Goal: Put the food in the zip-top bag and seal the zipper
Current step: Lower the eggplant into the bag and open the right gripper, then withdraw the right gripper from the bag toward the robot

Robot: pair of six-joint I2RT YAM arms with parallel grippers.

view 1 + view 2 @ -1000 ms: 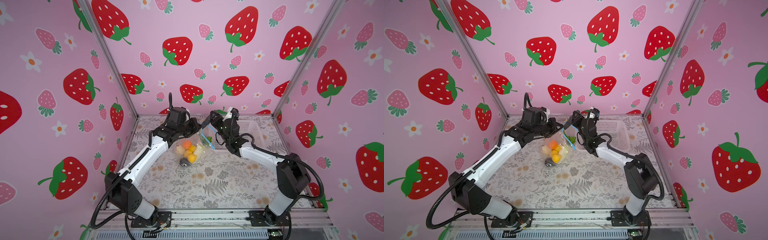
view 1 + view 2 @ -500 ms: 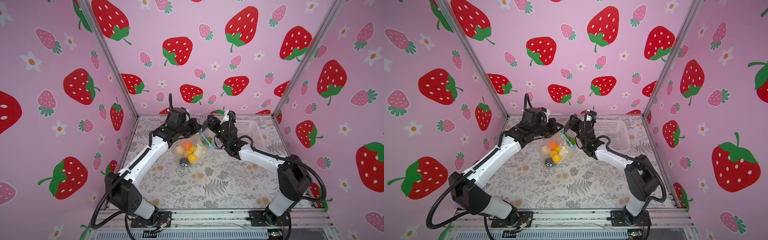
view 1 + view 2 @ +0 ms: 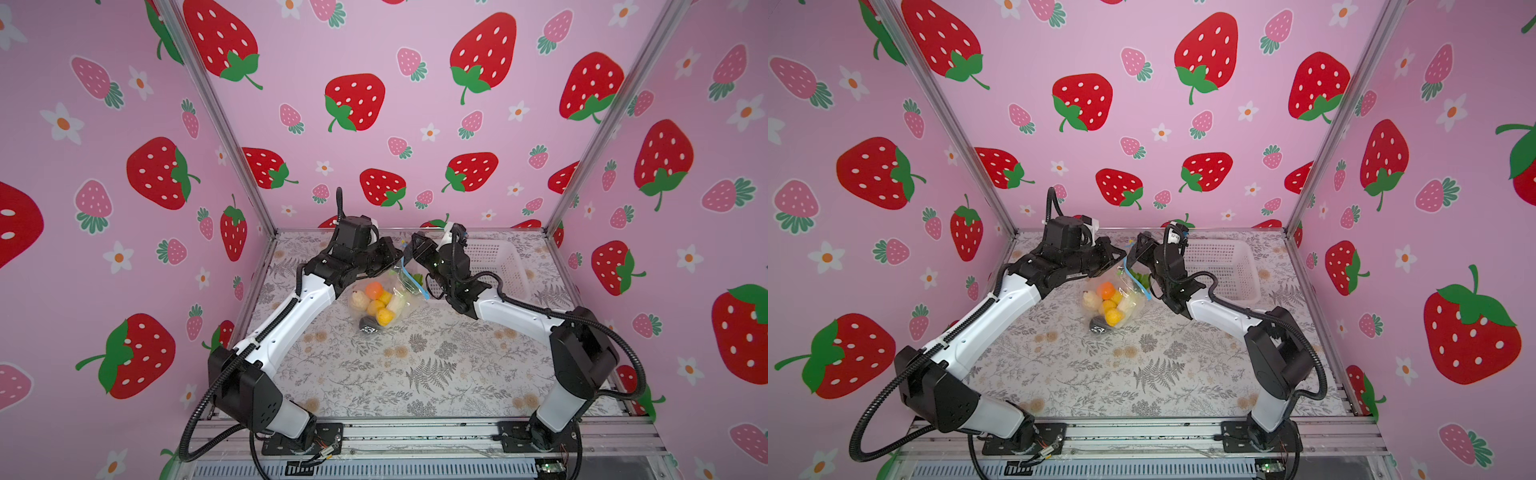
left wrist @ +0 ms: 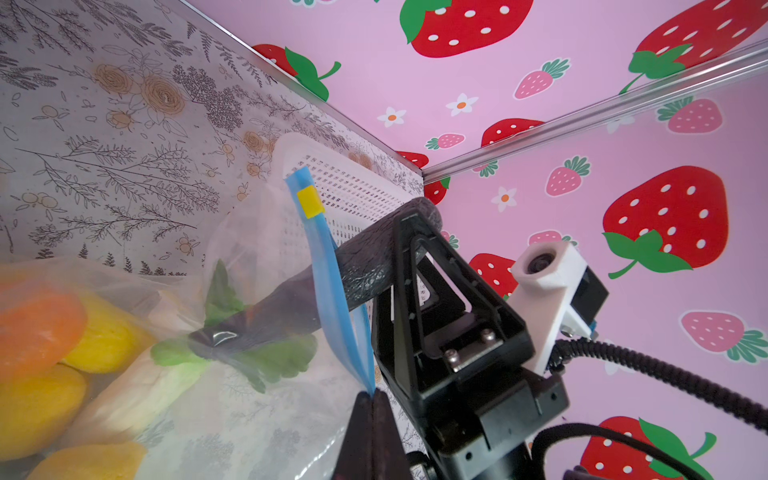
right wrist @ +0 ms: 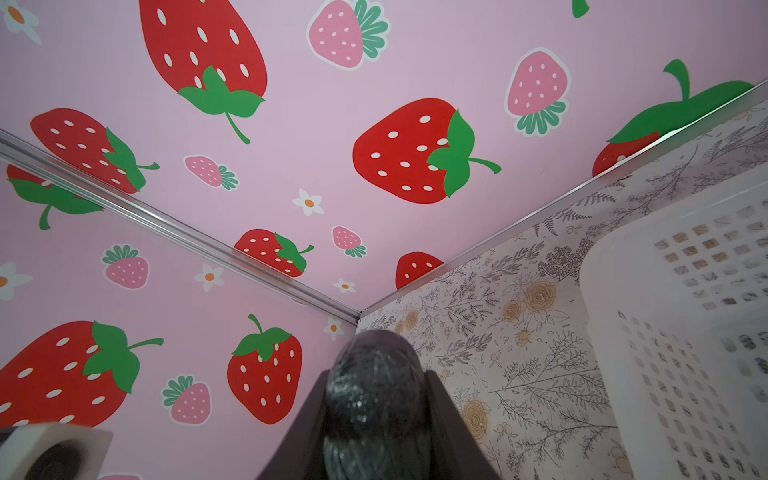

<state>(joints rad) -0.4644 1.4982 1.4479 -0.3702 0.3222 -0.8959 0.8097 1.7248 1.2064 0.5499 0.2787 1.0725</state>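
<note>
The zip-top bag (image 3: 376, 305) hangs crinkled above the table, with orange, yellow, cream and green food (image 3: 374, 291) inside it. My left gripper (image 4: 371, 398) is shut on the light blue zipper (image 4: 332, 274) and holds the mouth edge up. The strip's yellow end (image 4: 309, 201) points away from it. My right gripper (image 5: 374, 386) is shut on a dark grey-black food piece (image 4: 365, 266). The far end of that piece reaches through the bag's mouth, beside a green leafy piece (image 4: 274, 357). In both top views the two grippers (image 3: 392, 259) (image 3: 1133, 253) meet above the bag (image 3: 1113, 303).
A white perforated basket (image 3: 498, 266) (image 3: 1221, 270) stands at the back right, close behind my right arm; it also shows in the right wrist view (image 5: 685, 311). The pink back wall is well behind both grippers, and the corner posts are far off to the sides.
My right gripper has moved left and down with the dark piece, pushing it further into the bag's mouth. The left gripper has kept its hold on the zipper.
</note>
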